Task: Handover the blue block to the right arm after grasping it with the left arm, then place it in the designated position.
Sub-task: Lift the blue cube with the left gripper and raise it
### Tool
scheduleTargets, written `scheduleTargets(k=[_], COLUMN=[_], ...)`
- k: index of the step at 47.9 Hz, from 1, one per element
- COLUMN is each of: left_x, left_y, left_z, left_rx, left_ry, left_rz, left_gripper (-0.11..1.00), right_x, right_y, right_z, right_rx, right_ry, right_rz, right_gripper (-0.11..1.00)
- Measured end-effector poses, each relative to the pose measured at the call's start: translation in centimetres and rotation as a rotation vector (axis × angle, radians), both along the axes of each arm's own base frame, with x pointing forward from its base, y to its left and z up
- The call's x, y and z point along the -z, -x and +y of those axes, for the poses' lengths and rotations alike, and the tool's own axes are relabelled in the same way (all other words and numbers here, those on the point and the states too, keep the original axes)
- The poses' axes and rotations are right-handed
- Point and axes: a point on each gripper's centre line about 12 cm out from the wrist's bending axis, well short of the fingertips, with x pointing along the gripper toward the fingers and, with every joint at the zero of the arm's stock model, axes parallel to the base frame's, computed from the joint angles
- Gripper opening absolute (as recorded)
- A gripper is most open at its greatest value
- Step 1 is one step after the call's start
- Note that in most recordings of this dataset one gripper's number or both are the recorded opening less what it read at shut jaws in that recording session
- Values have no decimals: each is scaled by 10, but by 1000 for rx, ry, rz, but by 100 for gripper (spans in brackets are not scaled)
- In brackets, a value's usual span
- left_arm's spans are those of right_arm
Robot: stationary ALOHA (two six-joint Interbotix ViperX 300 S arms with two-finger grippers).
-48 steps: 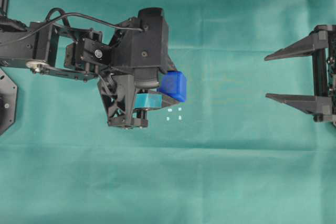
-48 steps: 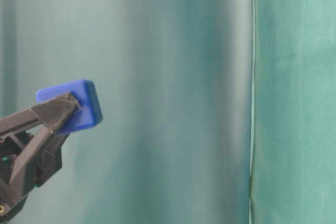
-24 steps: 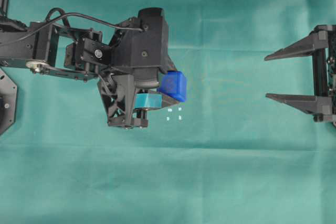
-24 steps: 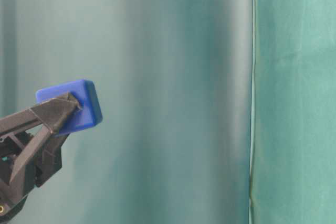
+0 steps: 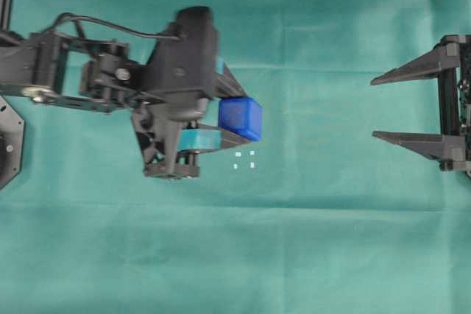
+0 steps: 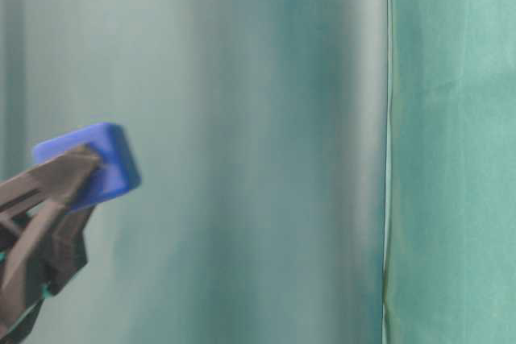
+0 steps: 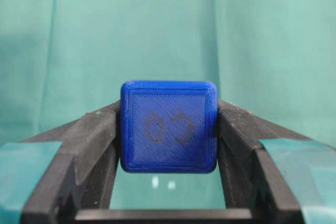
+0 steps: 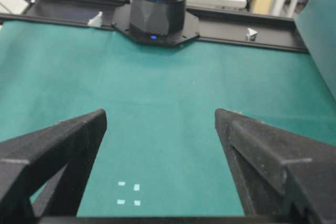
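Observation:
The blue block point(image 5: 240, 118) is clamped between the teal-taped fingers of my left gripper point(image 5: 237, 118), lifted above the green cloth near the centre. In the left wrist view the blue block point(image 7: 169, 127) fills the gap between both black fingertips point(image 7: 100, 135), faint round marks on its face. The table-level view shows the blue block point(image 6: 101, 163) held up at the left edge. My right gripper point(image 5: 374, 106) stands wide open at the far right with nothing between its all-black fingers point(image 8: 63, 145). The designated position point(image 5: 244, 159), small white marks in a square, lies on the cloth just below the held block, and also shows as white marks point(image 8: 129, 193) in the right wrist view.
Green cloth point(image 5: 309, 240) covers the whole table. A black arm base point(image 8: 155, 22) and a black rail point(image 8: 252, 24) stand at the far edge in the right wrist view. A cloth fold line point(image 6: 387, 151) runs vertically in the table-level view.
My left arm with the blue block has shifted a little to the left and up in the overhead view. The right gripper has not moved.

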Motion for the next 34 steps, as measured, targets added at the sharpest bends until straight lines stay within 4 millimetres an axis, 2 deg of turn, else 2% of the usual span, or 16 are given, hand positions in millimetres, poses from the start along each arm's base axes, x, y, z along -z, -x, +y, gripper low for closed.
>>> scheduleTargets(k=[13,20,34], left_x=[-3,-1,3], left_y=[27,41,44], left_z=[0,0,0], left_rx=[2,1,-6], left_ry=[13,22,39], left_rz=[-219,-282,-296], left_gripper=[46,47,47], right_x=[0,-2,-4], right_y=[0,-1,-1], right_z=[0,1,1], right_rx=[-4,-6,-7], right_ry=[13,18,19], right_rz=[0,-6,-11], right_gripper=[94,94,94])
